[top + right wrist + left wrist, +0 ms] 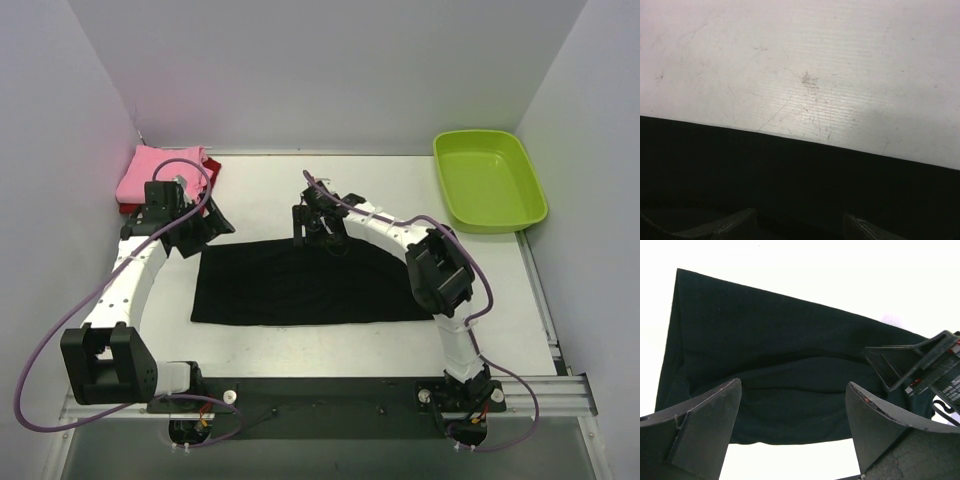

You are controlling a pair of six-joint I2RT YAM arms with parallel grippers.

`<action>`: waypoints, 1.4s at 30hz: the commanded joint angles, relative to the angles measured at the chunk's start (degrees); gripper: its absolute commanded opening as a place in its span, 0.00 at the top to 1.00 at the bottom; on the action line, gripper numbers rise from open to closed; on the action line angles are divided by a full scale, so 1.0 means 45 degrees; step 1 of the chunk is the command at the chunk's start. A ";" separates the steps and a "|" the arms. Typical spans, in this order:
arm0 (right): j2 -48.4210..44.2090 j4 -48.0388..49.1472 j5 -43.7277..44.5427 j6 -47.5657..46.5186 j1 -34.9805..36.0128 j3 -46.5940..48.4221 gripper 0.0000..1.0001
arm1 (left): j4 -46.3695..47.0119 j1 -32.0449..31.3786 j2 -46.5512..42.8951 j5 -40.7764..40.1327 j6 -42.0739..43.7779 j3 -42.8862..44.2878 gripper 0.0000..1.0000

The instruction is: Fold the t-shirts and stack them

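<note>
Black shirt [310, 285]: part-folded, mid-table, not yet stacked. Pink shirt [160, 172] folded on red shirt [127, 208], far left. Left gripper [210, 227], right gripper [320, 240]: at black shirt's far edge, fingers spread, empty.

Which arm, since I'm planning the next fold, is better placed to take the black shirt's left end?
Left, probably. The left gripper stands open at the far left corner of the black shirt, while the right gripper is over the middle of its far edge.
</note>
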 commanded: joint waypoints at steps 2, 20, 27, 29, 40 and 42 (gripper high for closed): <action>0.0203 -0.0145 -0.0187 0.0059 0.0162 0.0334 0.32 | 0.0277 0.0281 -0.0197 0.0281 0.0433 -0.0026 0.06; -0.1554 -0.0087 0.0398 0.0234 0.1080 -0.2282 0.32 | 0.0608 0.0457 -0.0801 0.0691 0.0082 -0.0729 0.06; -0.2667 0.0050 0.1237 0.0508 0.2056 -0.3864 0.32 | 0.0648 0.0457 -0.1290 0.0926 -0.0074 -0.1061 0.06; -0.3057 0.0108 0.1472 0.0663 0.2446 -0.4526 0.32 | 0.0648 0.0457 -0.1485 0.0945 -0.0074 -0.1159 0.06; -0.6802 -0.0630 0.4634 0.0295 0.2956 -0.5702 0.32 | 0.1175 0.0243 -0.1507 0.1355 -0.0250 -0.1297 0.06; -0.7721 -0.1216 0.5183 -0.0037 0.2296 -0.5469 0.32 | 0.1078 0.0164 -0.1330 0.1374 -0.0172 -0.1121 0.06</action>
